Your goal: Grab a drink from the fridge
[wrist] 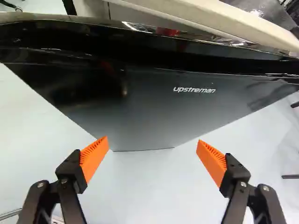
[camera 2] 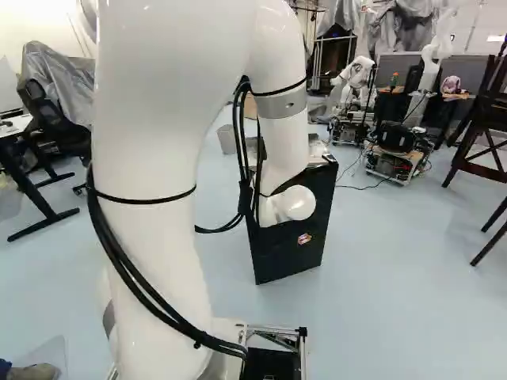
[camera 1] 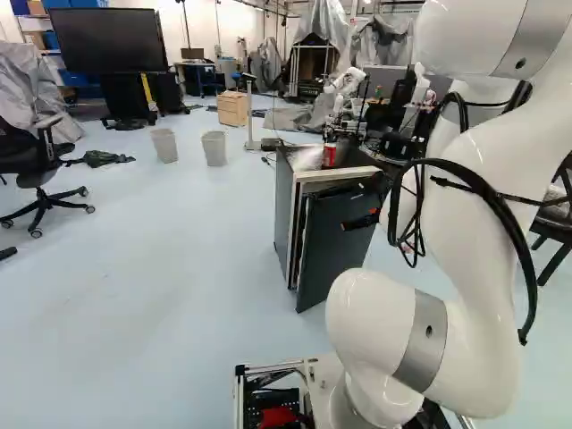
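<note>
Claw spread wide and empty, fridge door at 12 o'clock: probably stiff, slick, weighty, so take its free edge.

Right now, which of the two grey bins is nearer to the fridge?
The bin at right in the left base view; the other bin stands farther from the fridge.

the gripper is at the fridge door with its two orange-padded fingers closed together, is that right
Not quite: the fingers are not closed together. The wrist view shows them standing wide apart, so the gripper is open. The rest holds: it is at the fridge door, which lies just ahead of it.
</note>
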